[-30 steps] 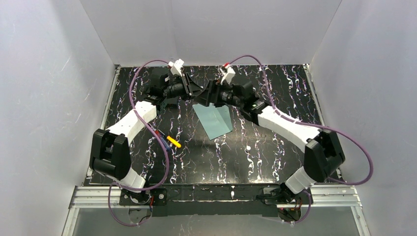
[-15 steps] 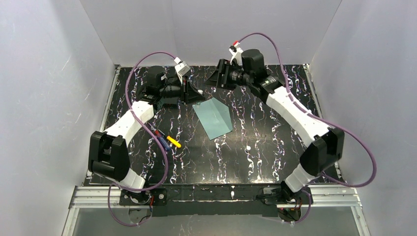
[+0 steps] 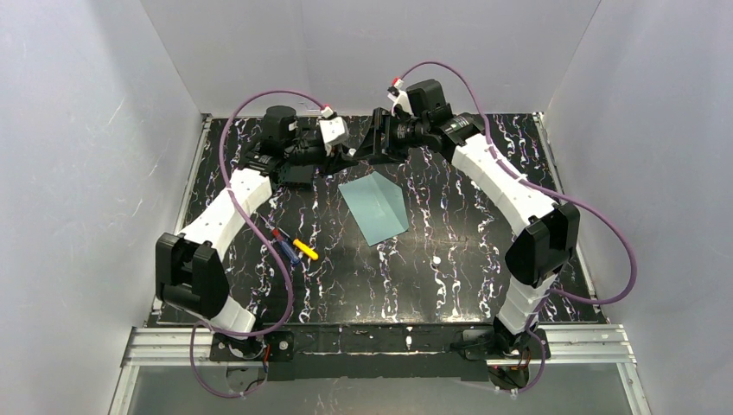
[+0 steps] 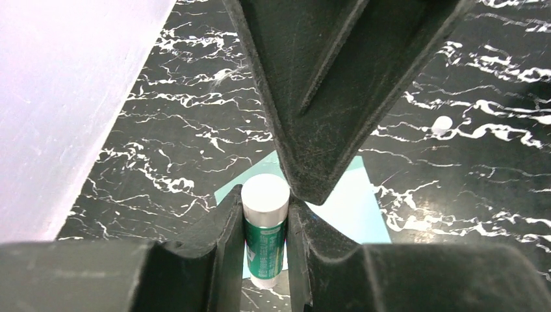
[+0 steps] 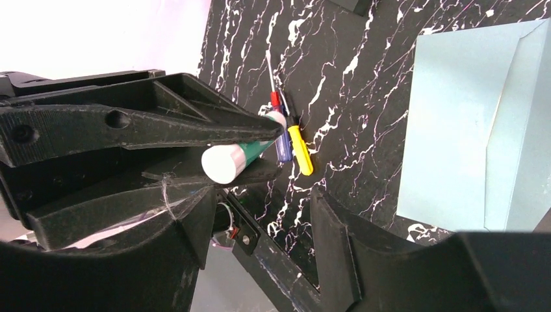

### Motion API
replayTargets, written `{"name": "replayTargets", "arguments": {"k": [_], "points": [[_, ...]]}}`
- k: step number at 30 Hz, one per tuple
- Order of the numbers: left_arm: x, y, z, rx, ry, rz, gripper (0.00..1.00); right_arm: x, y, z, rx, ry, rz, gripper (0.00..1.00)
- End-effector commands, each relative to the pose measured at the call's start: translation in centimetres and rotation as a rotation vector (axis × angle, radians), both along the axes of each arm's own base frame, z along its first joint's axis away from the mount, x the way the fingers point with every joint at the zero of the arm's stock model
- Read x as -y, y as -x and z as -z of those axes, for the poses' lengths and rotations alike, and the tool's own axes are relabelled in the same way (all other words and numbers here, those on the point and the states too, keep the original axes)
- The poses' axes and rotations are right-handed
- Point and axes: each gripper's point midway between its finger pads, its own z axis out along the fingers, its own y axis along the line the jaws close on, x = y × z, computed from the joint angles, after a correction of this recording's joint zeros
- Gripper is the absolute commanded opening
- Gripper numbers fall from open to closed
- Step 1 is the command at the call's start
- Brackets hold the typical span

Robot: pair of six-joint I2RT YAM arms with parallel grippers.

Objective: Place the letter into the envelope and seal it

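Both arms (image 3: 233,199) aloft, fingers (image 4: 229,260) tip-to-tip

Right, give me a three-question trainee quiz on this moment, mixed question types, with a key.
1. True or false: the left gripper is shut on a glue stick.
2. What colour is the envelope lying on the table? A teal, B red, C white.
3. In the top view, do the small coloured tools lie to the left or to the right of the envelope?
Key: 1 true; 2 A; 3 left.
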Motion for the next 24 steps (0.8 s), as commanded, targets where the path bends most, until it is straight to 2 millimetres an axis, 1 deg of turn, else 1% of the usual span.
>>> {"name": "replayTargets", "arguments": {"k": [1, 6, 8, 9, 11, 14, 17, 22, 24], "points": [[0.1, -0.5, 0.0, 0.087, -0.067, 0.029, 0.0, -1.0, 0.6, -1.9, 0.018, -0.048, -0.036, 0.63], [0.5, -0.1, 0.5, 0.095, -0.1, 0.046, 0.0, -1.4, 0.2, -3.0, 0.054, -0.117, -0.007, 0.62], [0.6, 0.2, 0.7, 0.093, -0.107, 0.05, 0.0, -1.5, 0.0, -2.9, 0.051, -0.125, 0.009, 0.54], [0.6, 0.3, 0.7, 0.096, -0.109, 0.055, 0.0, -1.4, -0.1, -2.5, 0.039, -0.118, 0.022, 0.5], [0.7, 0.4, 0.8, 0.1, -0.115, 0.054, 0.0, -1.4, -0.4, -1.9, 0.026, -0.104, 0.039, 0.49], [0.7, 0.4, 0.6, 0.108, -0.114, 0.051, 0.0, -1.4, -0.5, -1.0, 0.01, -0.063, 0.043, 0.52], [1.0, 0.5, 0.4, 0.113, -0.112, 0.057, 0.0, -1.6, -0.6, -0.9, 0.024, -0.065, 0.049, 0.54], [1.0, 0.6, 0.5, 0.104, -0.112, 0.054, 0.0, -2.5, -0.6, 0.2, 0.005, -0.048, 0.045, 0.44], [0.9, 0.4, 0.4, 0.099, -0.114, 0.04, 0.0, -3.1, -0.3, 0.6, -0.001, -0.03, 0.033, 0.43]]}}
